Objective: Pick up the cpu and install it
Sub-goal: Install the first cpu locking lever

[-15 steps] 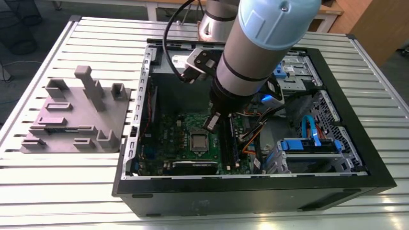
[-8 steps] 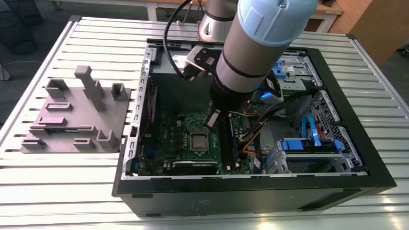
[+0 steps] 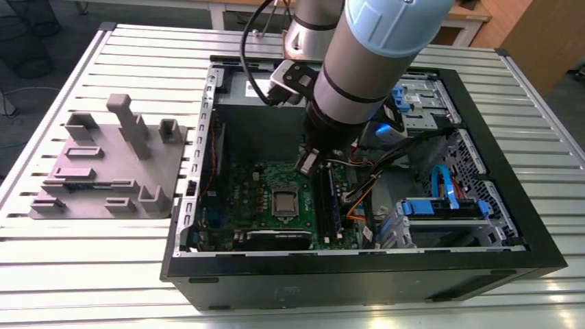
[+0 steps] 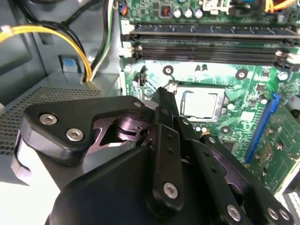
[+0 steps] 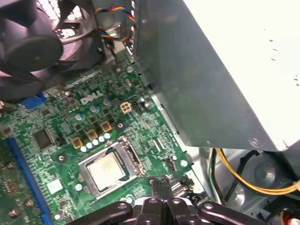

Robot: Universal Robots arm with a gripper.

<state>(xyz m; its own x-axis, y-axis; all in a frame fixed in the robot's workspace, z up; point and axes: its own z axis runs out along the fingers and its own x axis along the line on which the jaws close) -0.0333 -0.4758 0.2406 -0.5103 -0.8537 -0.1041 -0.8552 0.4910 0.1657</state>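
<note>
The cpu (image 3: pixel 285 202) lies flat in the metal-framed socket (image 3: pixel 285 190) on the green motherboard inside the open computer case. Its pale silver top shows in both wrist views (image 4: pixel 200 104) (image 5: pixel 107 169). My gripper (image 3: pixel 306 162) hangs inside the case, above the board and just off the socket's corner, apart from the cpu. In both wrist views its black fingertips (image 4: pixel 165 95) (image 5: pixel 159 182) meet with nothing between them. The gripper is shut and holds nothing.
The grey plastic fixture (image 3: pixel 109 164) with upright blocks stands on the slatted table at the exterior view's left. Memory slots (image 4: pixel 211 42), yellow and black cables (image 4: pixel 70 37), a fan (image 5: pixel 33 42), the power supply wall (image 5: pixel 211 70) and drive bays (image 3: pixel 448 205) crowd the case.
</note>
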